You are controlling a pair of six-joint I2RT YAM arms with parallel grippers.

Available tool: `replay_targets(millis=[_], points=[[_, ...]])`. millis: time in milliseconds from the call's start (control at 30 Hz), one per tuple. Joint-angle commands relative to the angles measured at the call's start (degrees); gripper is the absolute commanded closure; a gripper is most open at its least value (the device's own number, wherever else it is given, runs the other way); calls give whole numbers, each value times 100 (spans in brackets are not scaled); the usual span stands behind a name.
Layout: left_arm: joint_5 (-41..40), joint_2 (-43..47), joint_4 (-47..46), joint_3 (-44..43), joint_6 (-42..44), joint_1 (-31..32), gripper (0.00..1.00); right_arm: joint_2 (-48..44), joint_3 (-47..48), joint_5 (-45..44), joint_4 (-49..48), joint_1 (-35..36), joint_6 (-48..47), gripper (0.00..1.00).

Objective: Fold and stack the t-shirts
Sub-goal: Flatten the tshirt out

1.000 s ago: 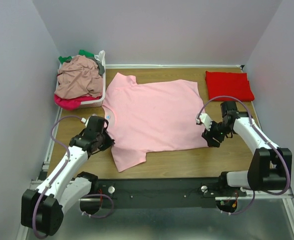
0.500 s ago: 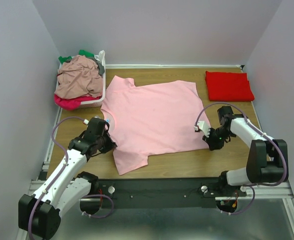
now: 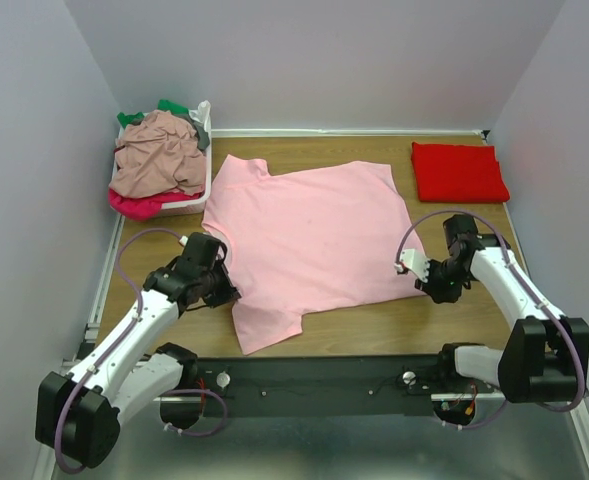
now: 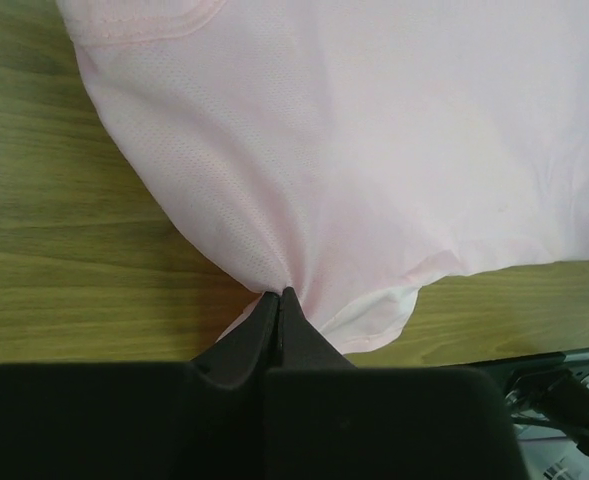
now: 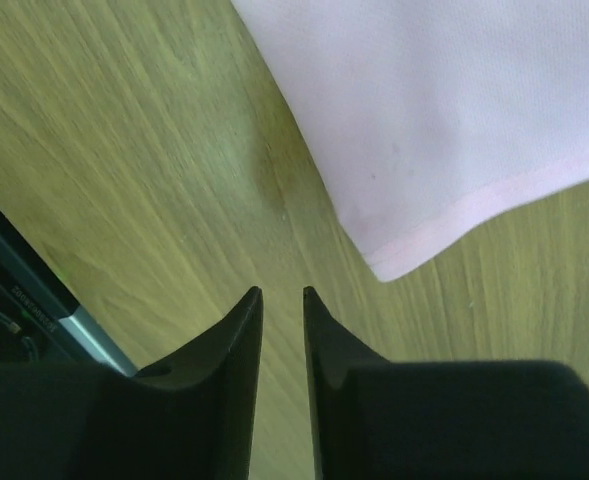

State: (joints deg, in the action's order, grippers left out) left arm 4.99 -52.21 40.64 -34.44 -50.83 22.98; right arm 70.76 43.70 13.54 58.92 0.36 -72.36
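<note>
Tee edge in L jaws

Light pink t-shirt spread flat centrally, red t-shirt folded far right, other tees heaped far left.

White basket, wooden table, pale walls

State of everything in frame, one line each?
Light pink cotton t-shirt: spread flat, unfolded.
Bright red cotton t-shirt: folded, far right.
White plastic basket: full of crumpled tees.
Left jaws: shut on pink t-shirt's edge.
Right jaws: narrow gap, empty, beside hem corner.
</note>
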Motion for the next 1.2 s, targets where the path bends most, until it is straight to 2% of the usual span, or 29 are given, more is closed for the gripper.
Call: replay_targets(millis=[0, 33, 100, 267, 400, 500, 600, 633, 733, 800, 967, 1167], points=[[221, 9, 32, -274, 214, 40, 100, -150, 156, 218, 51, -18, 28, 59], [230, -9, 14, -274, 222, 40, 100, -55, 130, 341, -133, -10, 72, 52], [204, 0, 14, -213, 240, 40, 100, 112, 77, 360, -388, -10, 108, 46], [247, 79, -135, 85, 187, 40, 100, 858, 50, 289, -1170, -18, 309, 45], [230, 114, -179, 113, 170, 40, 100, 1141, 68, 334, -1321, -10, 389, 47], [230, 105, -215, 139, 187, 31, 100, 1212, -37, 202, -1444, -10, 380, 53], [265, 88, -276, 200, 170, 40, 100, 1203, -178, 114, -1488, -10, 389, 71], [283, 70, -328, 218, 178, 40, 100, 1151, -248, 88, -1480, -10, 380, 83], [362, 61, -364, 279, 178, 40, 100, 1019, -380, -70, -1462, -10, 328, 96], [458, 61, -364, 297, 205, 40, 100, 826, -503, -307, -1392, -10, 231, 99], [660, 131, -320, 315, 205, 40, 100, 360, -591, -615, -683, -18, -207, 100], [1398, 316, -180, 359, 248, 48, 100, -115, -424, -669, 198, -18, -534, 99]])
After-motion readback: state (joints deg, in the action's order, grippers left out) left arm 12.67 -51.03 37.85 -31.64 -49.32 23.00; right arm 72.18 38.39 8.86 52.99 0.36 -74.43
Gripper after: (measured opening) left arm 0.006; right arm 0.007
